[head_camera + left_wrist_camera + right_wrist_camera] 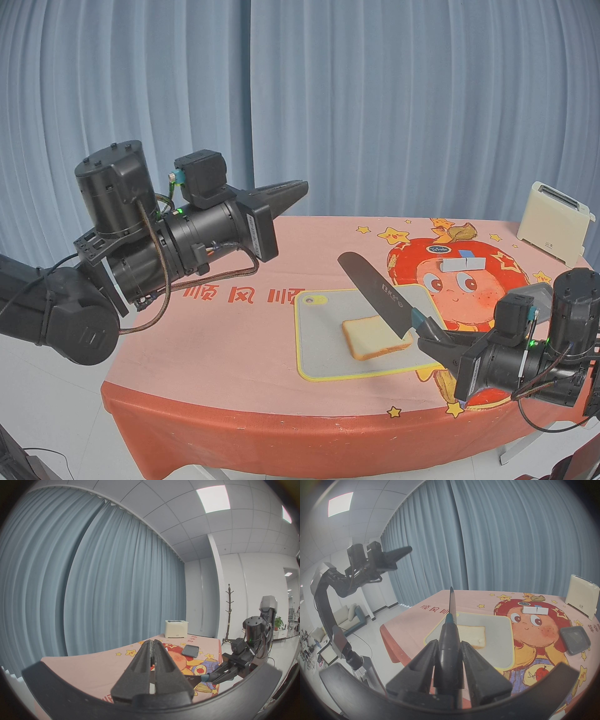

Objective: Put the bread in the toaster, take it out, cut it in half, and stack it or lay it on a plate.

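Blue curtain (375, 94) behind; orange printed tablecloth (250, 356) carries a cutting board (319, 356) with the bread (370, 337) lying flat on it, uncut, and the toaster (555, 231) well apart at the far right edge. Right gripper (430, 332) clamps the knife (375, 289) by its handle, blade slanted up above the slice and seemingly clear of it; left gripper (299, 186) hangs high over the table's left side, fingers pressed together on nothing. Judged step is the cut: square the blade across the slice's middle, level it, then press straight down, since an unsteadied slice may skid on the board.
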